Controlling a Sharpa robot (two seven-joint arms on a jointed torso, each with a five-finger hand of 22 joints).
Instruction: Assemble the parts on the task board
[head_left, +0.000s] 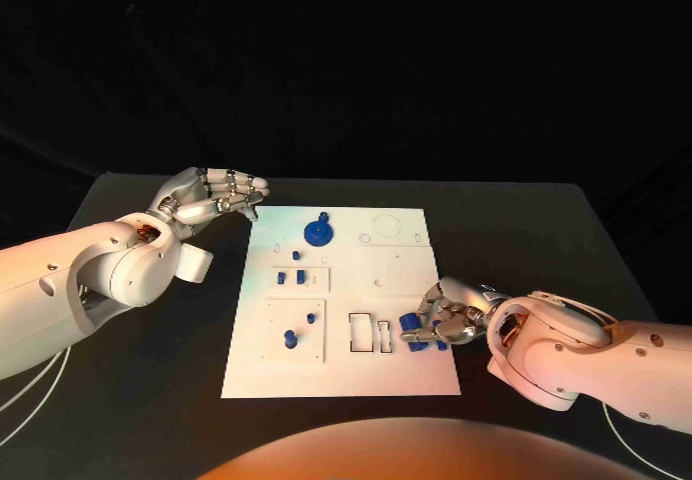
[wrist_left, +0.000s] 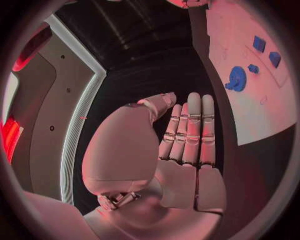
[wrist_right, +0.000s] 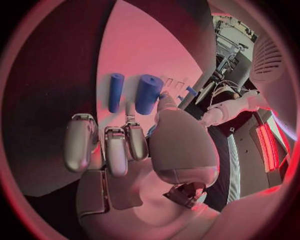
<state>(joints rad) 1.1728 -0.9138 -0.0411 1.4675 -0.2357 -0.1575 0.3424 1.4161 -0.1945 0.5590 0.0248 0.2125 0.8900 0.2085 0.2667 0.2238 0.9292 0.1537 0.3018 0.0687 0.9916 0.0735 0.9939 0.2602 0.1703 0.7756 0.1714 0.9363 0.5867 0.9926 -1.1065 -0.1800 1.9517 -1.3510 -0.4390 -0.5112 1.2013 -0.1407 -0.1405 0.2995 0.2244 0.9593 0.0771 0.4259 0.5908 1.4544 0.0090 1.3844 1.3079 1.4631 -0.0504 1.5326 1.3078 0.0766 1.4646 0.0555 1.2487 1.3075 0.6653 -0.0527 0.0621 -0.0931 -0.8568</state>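
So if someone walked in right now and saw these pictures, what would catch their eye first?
Probably the white rectangular task board in the middle of the black table, dotted with small blue parts, the large round blue disc-shaped piece near its far end standing out. Next, the right robot hand hovering over the board's near right edge by two small blue cylinders, and the left robot hand off its far left corner.

Black table (head_left: 548, 225) carries the white board (head_left: 397, 375), lying flat in its middle, long side running away from the robot. Bare black top shows left, right & beyond the board. Left hand (head_left: 216, 196) sits over the table just off the board's far-left corner; it doesn't touch the top. Right hand (head_left: 450, 312) is over the board's near-right edge
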